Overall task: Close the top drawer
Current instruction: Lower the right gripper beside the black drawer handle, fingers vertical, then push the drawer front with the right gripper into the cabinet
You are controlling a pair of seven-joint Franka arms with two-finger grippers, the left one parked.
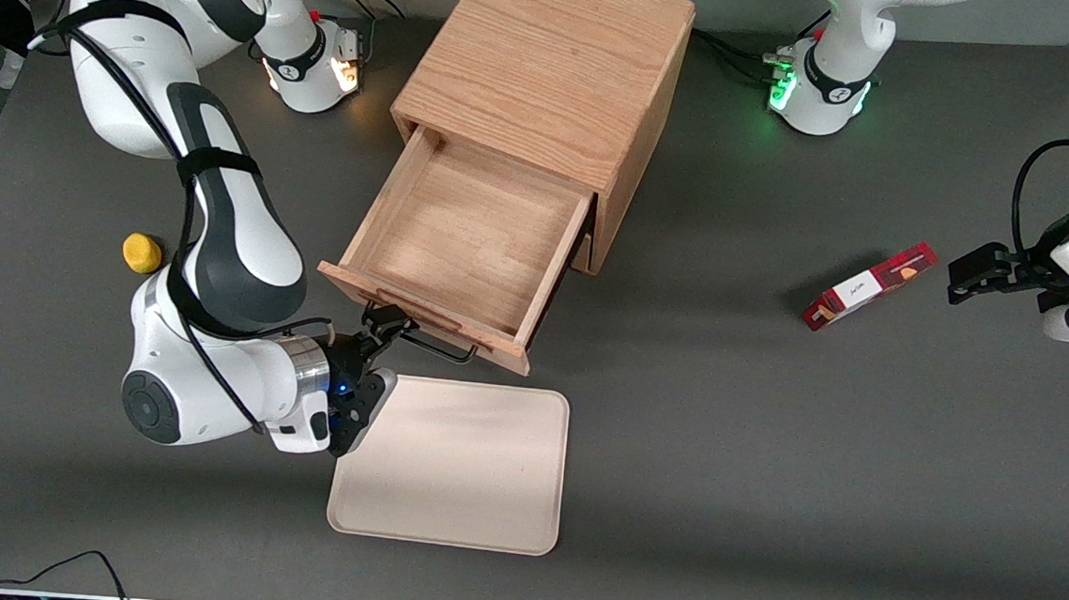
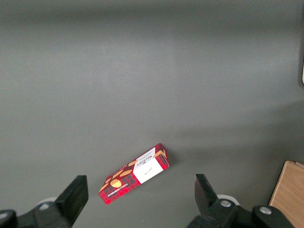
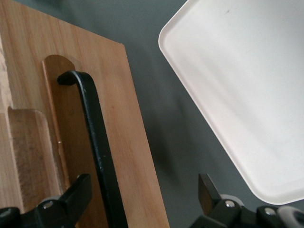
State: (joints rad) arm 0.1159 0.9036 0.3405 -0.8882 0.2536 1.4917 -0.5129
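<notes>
Top drawer point(image 1: 468, 239) pulled well out of the cabinet point(image 1: 550, 75), front panel facing the gripper point(image 1: 389, 325), fingers spread apart at the black handle point(image 3: 97, 142), push line straight into the cabinet, away from the tray point(image 1: 454, 511).

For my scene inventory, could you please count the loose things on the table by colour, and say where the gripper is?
Yellow: 1, small rounded yellow object
Red: 1, red patterned cardboard box
Cream: 1, flat rectangular cream tray
Total: 3
The gripper, fingers open, is at the black wire handle of the open light-oak top drawer.
</notes>
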